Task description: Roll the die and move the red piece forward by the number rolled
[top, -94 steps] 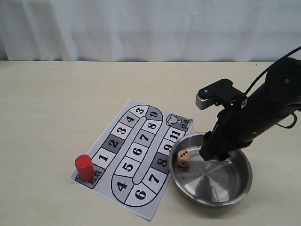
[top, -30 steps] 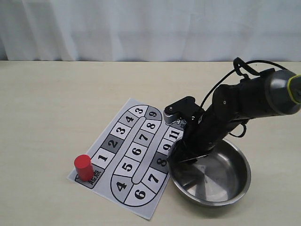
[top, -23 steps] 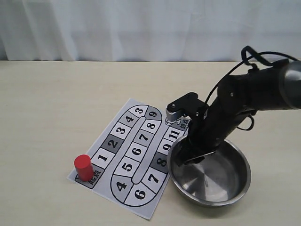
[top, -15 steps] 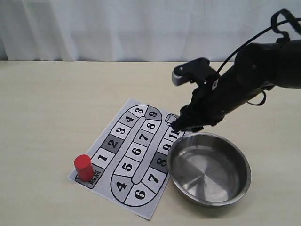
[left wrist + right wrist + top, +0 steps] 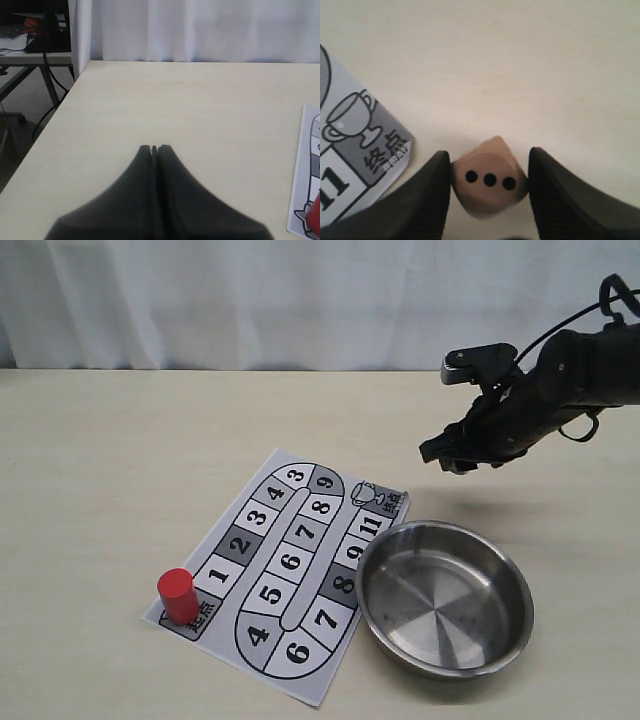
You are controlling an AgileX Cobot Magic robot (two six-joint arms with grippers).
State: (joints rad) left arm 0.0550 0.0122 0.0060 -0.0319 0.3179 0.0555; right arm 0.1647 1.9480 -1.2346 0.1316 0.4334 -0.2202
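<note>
The die (image 5: 490, 182), a tan cube showing three pips in a row, is gripped between the fingers of my right gripper (image 5: 489, 155), which is shut on it. That gripper (image 5: 447, 455) hangs in the air behind the steel bowl (image 5: 520, 600), to the right of the board's end; the exterior view hides the die. The red piece (image 5: 178, 595) stands upright on the start square at the near left corner of the numbered board (image 5: 300, 530). My left gripper (image 5: 154, 148) is shut on nothing over bare table, with a sliver of the red piece (image 5: 315, 222) at the picture's edge.
The steel bowl holds nothing and sits against the board's right edge near squares 8 and 9. A white curtain (image 5: 300, 300) runs behind the table. In the left wrist view the table edge (image 5: 55, 115) drops off to the floor.
My right gripper went down into the bowl, closed on the die, then rose and swung back and to the right. The bowl now holds nothing. The red piece stayed put.
</note>
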